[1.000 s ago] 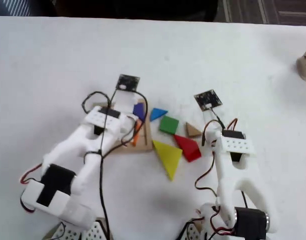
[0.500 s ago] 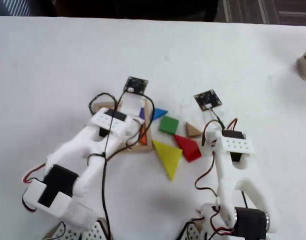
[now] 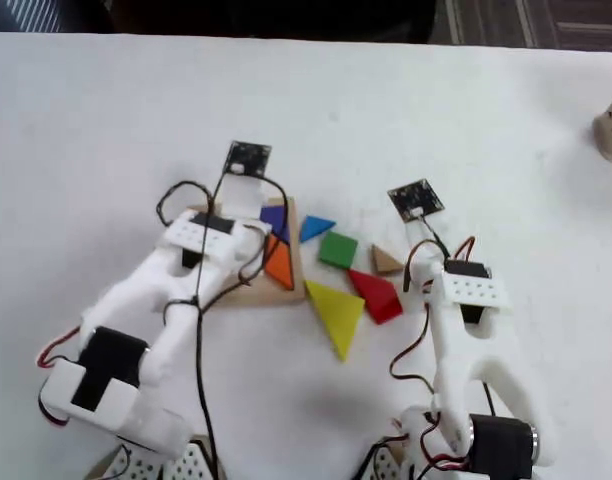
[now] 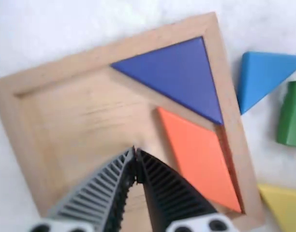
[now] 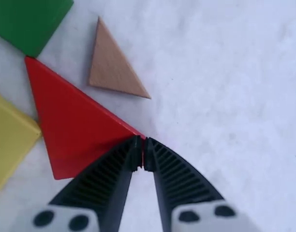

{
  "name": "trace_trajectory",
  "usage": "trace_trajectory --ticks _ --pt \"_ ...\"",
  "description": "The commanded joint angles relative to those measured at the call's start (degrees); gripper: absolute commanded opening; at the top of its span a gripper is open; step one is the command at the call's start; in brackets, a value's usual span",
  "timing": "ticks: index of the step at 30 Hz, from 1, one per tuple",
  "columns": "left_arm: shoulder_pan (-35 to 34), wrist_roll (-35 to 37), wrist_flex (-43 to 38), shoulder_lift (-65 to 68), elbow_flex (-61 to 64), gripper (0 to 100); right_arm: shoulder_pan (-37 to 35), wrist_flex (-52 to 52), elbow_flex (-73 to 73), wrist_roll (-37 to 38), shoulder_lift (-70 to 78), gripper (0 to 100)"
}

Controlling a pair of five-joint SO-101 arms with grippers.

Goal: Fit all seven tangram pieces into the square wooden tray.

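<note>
The left jaws and the right jaws are both pressed together and empty, and the pale square wooden tray [image 4: 114,55] lies flat on the white bench [image 3: 136,120], holding an orange parallelogram [image 4: 199,162] and a dark blue triangle [image 4: 179,75], with five loose pieces [image 3: 338,249] just beside it.

The left arm [image 3: 171,275] has swung back toward its own side after leaning across the wooden tray [image 3: 291,288] half a second ago. With its end effector [image 4: 135,158] pulled aside, more of the orange piece [image 3: 279,262] and dark blue triangle [image 3: 277,220] now shows.
</note>
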Motion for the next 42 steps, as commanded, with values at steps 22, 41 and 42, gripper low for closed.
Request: trace_trajectory --ticks 22,41,42 --pt "4.1 7.1 4.6 10.3 -13.1 2 0.7 -0.5 0.1 0.7 -1.9 1.8" --pt "6.9 7.2 7.3 10.2 -13.5 2 0.7 -0.5 0.1 0.7 -1.9 1.8" --pt "7.3 7.2 7.1 10.2 -13.5 2 0.7 -0.5 0.1 0.7 -1.9 1.8"
